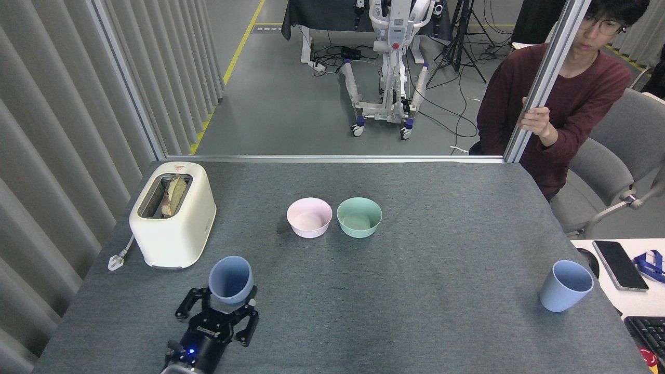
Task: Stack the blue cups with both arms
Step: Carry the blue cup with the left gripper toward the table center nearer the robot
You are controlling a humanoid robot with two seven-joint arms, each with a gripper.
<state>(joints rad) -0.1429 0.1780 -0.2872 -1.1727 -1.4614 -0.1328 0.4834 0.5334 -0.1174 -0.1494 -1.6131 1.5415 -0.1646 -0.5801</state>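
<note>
One pale blue cup is tilted with its mouth towards me, low in the head view, left of centre and in front of the toaster. My left gripper, black with a small blue light, is shut on its base, fingers spread around the lower wall. The other blue cup stands upright and alone near the table's right edge. My right arm and its gripper are out of view.
A cream toaster with bread in it stands at the left, its plug loose on the cloth. A pink bowl and a mint-green bowl sit side by side mid-table. A person sits past the far right corner, one hand on the metal post.
</note>
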